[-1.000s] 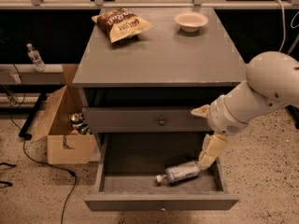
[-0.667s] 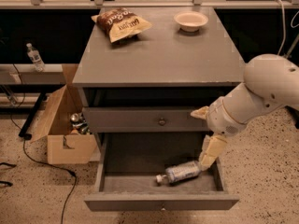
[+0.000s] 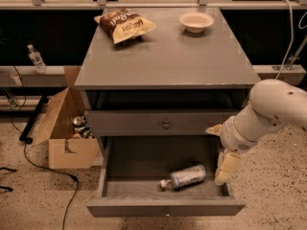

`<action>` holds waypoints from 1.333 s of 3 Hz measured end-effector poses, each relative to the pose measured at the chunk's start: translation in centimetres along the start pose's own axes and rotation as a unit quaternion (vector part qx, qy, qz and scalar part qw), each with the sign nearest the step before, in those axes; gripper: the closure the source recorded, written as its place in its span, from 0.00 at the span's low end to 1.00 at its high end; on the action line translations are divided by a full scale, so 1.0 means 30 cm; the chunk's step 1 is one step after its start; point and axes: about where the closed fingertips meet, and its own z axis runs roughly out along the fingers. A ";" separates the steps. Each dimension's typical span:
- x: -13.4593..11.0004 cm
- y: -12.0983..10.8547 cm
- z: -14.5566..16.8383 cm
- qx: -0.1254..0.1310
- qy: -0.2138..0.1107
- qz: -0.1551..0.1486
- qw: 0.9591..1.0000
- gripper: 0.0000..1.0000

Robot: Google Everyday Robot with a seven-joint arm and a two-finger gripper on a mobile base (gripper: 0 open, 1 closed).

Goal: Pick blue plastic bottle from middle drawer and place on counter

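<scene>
The blue plastic bottle (image 3: 186, 177) lies on its side on the dark floor of the open middle drawer (image 3: 165, 206), cap pointing to the front left. My gripper (image 3: 220, 150) hangs at the drawer's right side, just right of the bottle and slightly above it. Its cream fingers (image 3: 226, 167) are spread apart and hold nothing. The white arm reaches in from the right. The grey counter (image 3: 168, 56) is the cabinet's top, above the closed upper drawer with its round knob (image 3: 166, 125).
A chip bag (image 3: 125, 25) and a white bowl (image 3: 195, 21) sit at the back of the counter. An open cardboard box (image 3: 67, 128) with cans stands on the floor to the left, beside a black cable. Another small bottle (image 3: 36, 58) stands on a ledge at far left.
My arm and gripper have lowered a little toward the drawer's right side. The bottle has not moved.
</scene>
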 end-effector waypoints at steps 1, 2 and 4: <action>0.094 -0.030 0.094 0.001 0.014 0.000 1.000 0.00; 0.168 -0.063 0.206 0.001 0.012 0.010 1.000 0.00; 0.218 -0.105 0.330 0.010 -0.006 0.033 0.999 0.00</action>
